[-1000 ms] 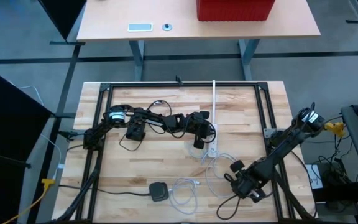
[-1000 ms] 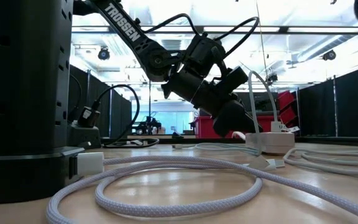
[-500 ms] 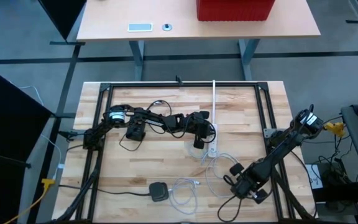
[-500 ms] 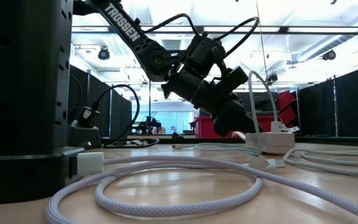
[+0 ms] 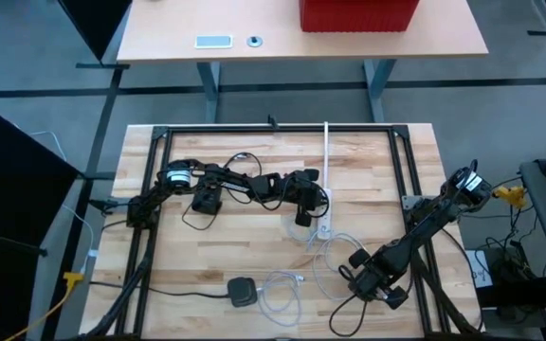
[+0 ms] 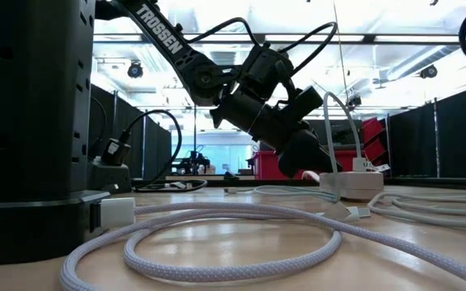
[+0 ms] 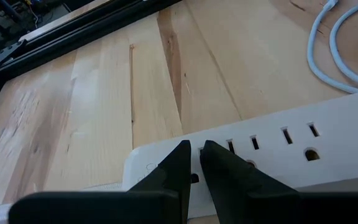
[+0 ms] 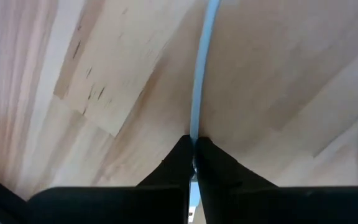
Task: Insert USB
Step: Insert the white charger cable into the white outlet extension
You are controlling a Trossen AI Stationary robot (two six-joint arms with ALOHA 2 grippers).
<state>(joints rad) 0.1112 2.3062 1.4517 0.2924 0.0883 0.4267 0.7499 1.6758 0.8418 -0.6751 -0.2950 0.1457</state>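
- Since a second ago, we see the right arm has dipped a little over the near part of the pale wooden butcher-block worktop, carrying its right pincer with it; the left arm has not shifted.
- We find the right pincer low over the loops of thin white USB cable, near the worktop's front right.
- In the right wrist view its two dark fingers are pressed together on that white cable, which runs straight away from the tips across the wood.
- We see the left pincer at the middle of the worktop, just beside the long white plastic power strip.
- In the left wrist view its fingertips are nearly together, only a thin slit between them, hovering right over the end of the strip, where small ports show; we cannot tell whether anything is held between them.
- From the low view, the left arm's dark pincer angles down toward the strip.
- We also note a small black rounded square puck on a cord near the front edge, well apart from both pincers.
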